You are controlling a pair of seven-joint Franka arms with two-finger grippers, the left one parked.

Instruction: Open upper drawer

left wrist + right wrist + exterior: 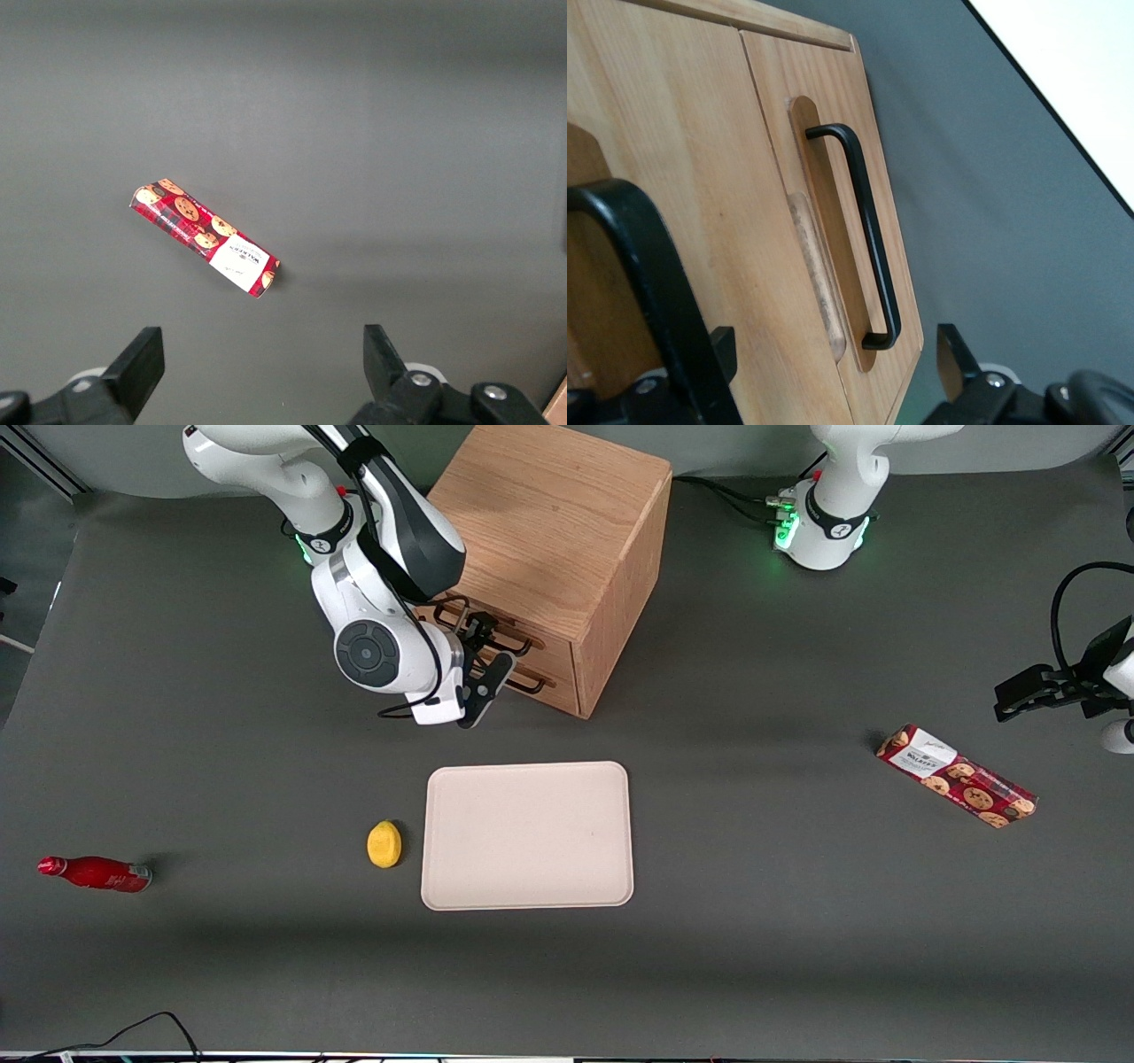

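**Ana:** Dark grey matting covers the whole desk [753,957], and the wooden cabinet [567,531] stands on it farther from the front camera than the pale tray [528,835]. Where's the upper drawer?

**Ben:** The upper drawer [523,631] is the higher of the two fronts, shut flush as far as I can judge, with the lower drawer [540,677] beneath it. The hand [483,660] sits right in front of those fronts, at the handles. In the wrist view its fingers [957,359] stand apart, with one black wire handle [864,221] between them further off and another black bar [647,266] crossing close to the camera.

**Ana:** So what could go wrong?

**Ben:** Mostly picking the wrong handle. The two are identical and stacked close, so a small height error would put the fingers round the lower one. I can't tell from here which bar is which.

**Ana:** And if it gets the right one?

**Ben:** The wire is thin, so a shallow grip could slip off under load. A pull not square to the front could jam the drawer or drag the whole cabinet across the matting.

**Ana:** Anything in the way?

**Ben:** The tray and the lemon [384,843] lie nearer the front camera, apart from the cabinet; the red bottle [96,872] and the biscuit packet [957,776] are well off towards opposite ends.
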